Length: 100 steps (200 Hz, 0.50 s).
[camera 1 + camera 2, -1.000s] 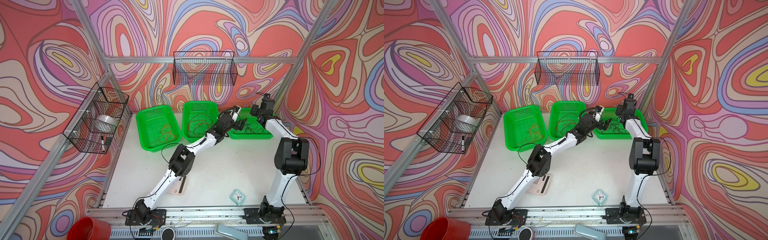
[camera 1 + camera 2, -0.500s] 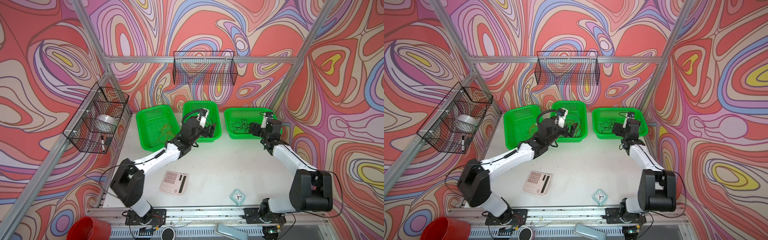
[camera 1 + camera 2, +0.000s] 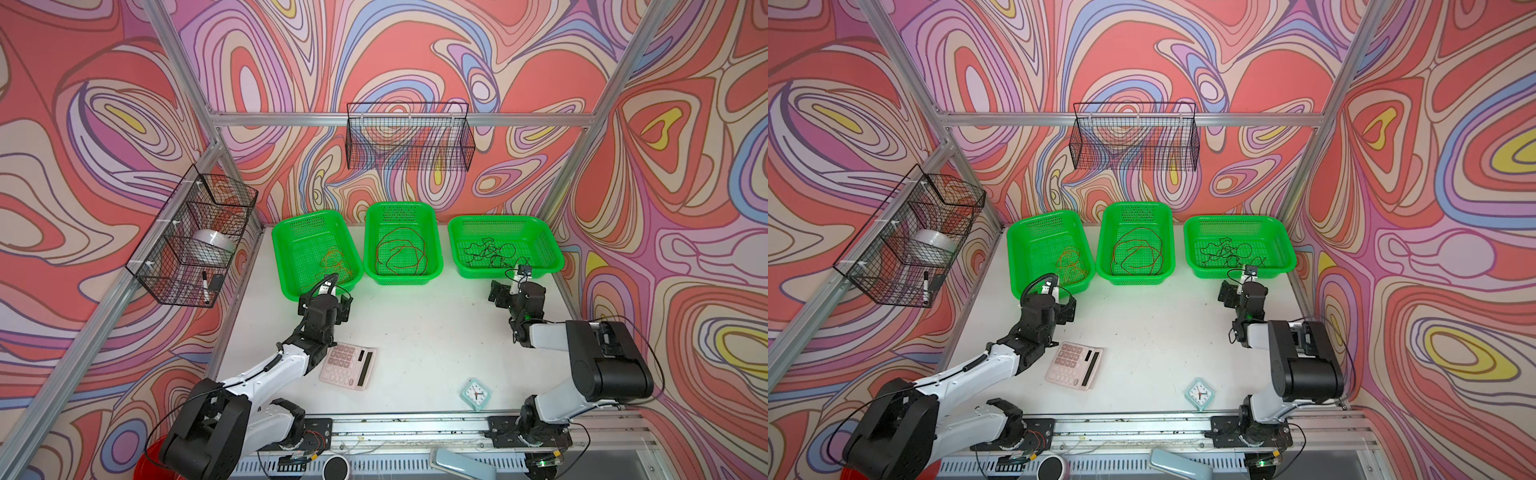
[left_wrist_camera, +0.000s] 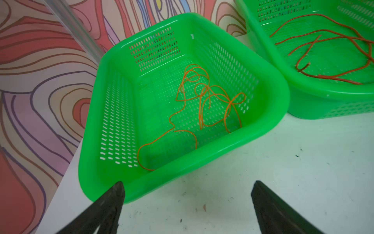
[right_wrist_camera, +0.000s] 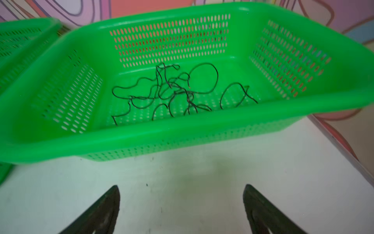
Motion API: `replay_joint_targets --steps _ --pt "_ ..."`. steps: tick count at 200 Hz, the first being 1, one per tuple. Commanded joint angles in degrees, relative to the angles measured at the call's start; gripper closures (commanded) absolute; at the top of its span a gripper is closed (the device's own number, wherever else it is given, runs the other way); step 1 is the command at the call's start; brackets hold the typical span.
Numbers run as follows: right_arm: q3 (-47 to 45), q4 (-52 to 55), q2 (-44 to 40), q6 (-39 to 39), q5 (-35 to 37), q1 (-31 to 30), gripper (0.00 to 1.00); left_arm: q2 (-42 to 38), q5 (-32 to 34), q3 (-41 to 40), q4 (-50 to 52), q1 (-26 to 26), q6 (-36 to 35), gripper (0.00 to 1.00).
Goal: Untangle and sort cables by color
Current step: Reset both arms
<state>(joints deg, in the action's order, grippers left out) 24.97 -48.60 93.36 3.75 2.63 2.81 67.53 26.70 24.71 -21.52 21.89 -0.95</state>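
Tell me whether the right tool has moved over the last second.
Yes. The right tool was over the right basket; it has pulled back, open, and now sits just in front of that basket's near rim.

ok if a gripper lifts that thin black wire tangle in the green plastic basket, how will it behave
The thin black wire tangle is probably floppy: it lies in loose irregular loops. Its crossings suggest it would rise as one clump. Hair-thin, so likely light.
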Motion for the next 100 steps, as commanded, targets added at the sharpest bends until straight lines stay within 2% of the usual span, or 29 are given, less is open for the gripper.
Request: replay_joint_targets --steps 1,6,15,21,30,39,57,74,80,100 --pt "-3.36 -13.56 3.24 -3.49 -2.24 -2.61 0.02 1.13 0.31 -3.45 -7.84 -3.08 -2.13 0.00" --pt "-2.21 -10.94 2.90 -4.21 -3.79 -2.71 0.02 1.60 -0.93 -5.62 -12.84 -3.78 -2.50 0.00" --pt "-2.29 -14.53 4.69 -5.06 -5.39 -2.98 0.02 3.49 -4.27 -9.54 -22.15 -5.39 -2.62 0.00" --pt "-2.12 -12.86 4.04 -5.15 -5.18 -3.03 0.02 6.18 -5.99 -10.60 -28.35 -6.87 -2.80 0.00" --pt "-2.39 -13.72 4.08 -4.95 -4.54 -2.98 0.02 9.44 -4.02 -9.87 -32.22 -7.13 -5.36 0.00" --pt "-3.81 -16.72 4.35 -4.88 -5.18 -2.98 0.02 11.33 -5.50 -9.93 -34.76 -8.10 -7.01 0.00" --pt "-2.73 -14.69 4.34 -5.61 -6.52 -2.95 0.02 17.39 -11.03 -11.27 -42.67 -13.18 -3.66 0.00" --pt "-0.55 -10.82 4.49 -5.39 -5.81 -2.98 0.02 24.38 -12.64 -12.53 -53.13 -14.20 -3.84 0.00" --pt "0.02 -9.13 4.35 -5.04 -5.05 -3.00 0.02 24.24 -12.45 -12.54 -53.72 -14.23 -3.63 0.00" --pt "0.52 -8.63 4.53 -4.82 -4.20 -2.98 0.01 20.44 -15.44 -10.52 -43.17 -14.68 -3.16 0.00"
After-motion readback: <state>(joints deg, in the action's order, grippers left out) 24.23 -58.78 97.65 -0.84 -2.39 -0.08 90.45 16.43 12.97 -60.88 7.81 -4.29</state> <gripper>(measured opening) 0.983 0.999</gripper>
